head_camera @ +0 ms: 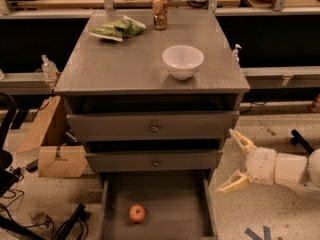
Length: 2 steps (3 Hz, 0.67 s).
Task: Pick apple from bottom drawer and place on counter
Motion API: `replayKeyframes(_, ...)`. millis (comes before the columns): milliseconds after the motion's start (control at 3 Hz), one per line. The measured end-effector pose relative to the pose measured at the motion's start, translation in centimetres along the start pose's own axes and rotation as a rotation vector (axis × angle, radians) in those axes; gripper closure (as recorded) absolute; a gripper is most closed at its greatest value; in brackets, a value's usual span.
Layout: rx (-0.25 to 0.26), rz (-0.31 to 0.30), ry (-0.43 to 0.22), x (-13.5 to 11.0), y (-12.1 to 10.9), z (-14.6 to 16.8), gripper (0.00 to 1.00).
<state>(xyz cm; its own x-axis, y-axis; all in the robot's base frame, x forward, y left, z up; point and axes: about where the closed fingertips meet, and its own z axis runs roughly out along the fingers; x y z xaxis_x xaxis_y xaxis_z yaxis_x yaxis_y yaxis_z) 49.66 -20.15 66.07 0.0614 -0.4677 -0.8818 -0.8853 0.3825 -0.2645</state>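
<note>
At lower right of frame, gripper (pixel 227 160) hangs spread open and empty, just outside the bottom drawer (pixel 206 204). Risk: on reaching in, fingers could clip that drawer's side wall or the middle drawer (pixel 155 161) above, and a nudge would roll the apple (pixel 137 213). Apple rests on the drawer floor, lower centre, well left of and below the gripper.

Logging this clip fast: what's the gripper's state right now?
Gripper: open, holding nothing, to the right of the bottom drawer; the apple lies inside it.
</note>
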Motion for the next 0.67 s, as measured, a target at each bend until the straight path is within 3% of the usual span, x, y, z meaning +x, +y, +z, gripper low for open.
replayKeyframes(333, -0.023, 0.037, -0.061, 4.8, 1.6, 4.7, 0.0)
replayKeyframes(667, -0.066, 0.038, -0.068, 8.5, 3.8, 9.4, 0.0)
